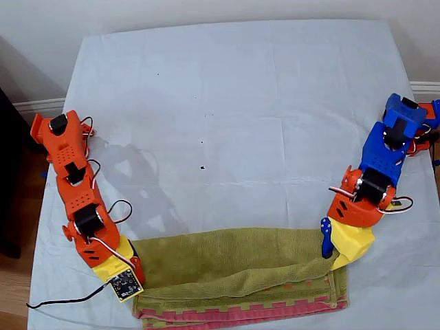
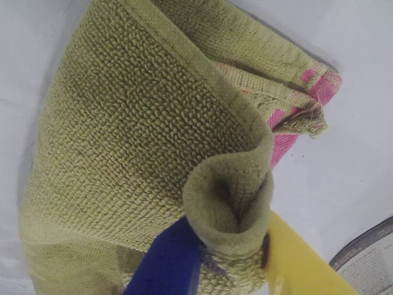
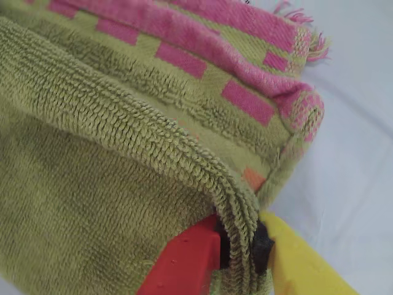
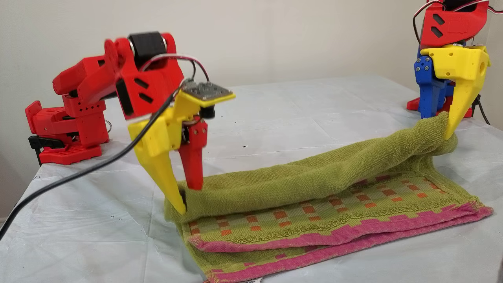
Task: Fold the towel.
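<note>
The olive-green towel point(image 1: 234, 268) lies folded along the table's near edge in the exterior view, its pink bands and orange checks point(image 4: 314, 212) showing on the lower layers. My first gripper point(image 1: 335, 256), with blue and yellow fingers, is shut on the top fold's corner point(image 2: 227, 243) at the exterior view's right and holds it raised point(image 4: 441, 125). My second gripper point(image 1: 137, 278), with red and yellow fingers, is shut on the towel's edge point(image 3: 242, 246) at the exterior view's left, low over the cloth point(image 4: 188, 197). Between them the top layer sags.
A white sheet point(image 1: 240, 103) covers the table. A black cable point(image 1: 62, 299) trails from the second gripper's camera off the exterior view's lower left. A grey round object point(image 2: 368, 258) shows at the edge of the first wrist view. A wall stands behind.
</note>
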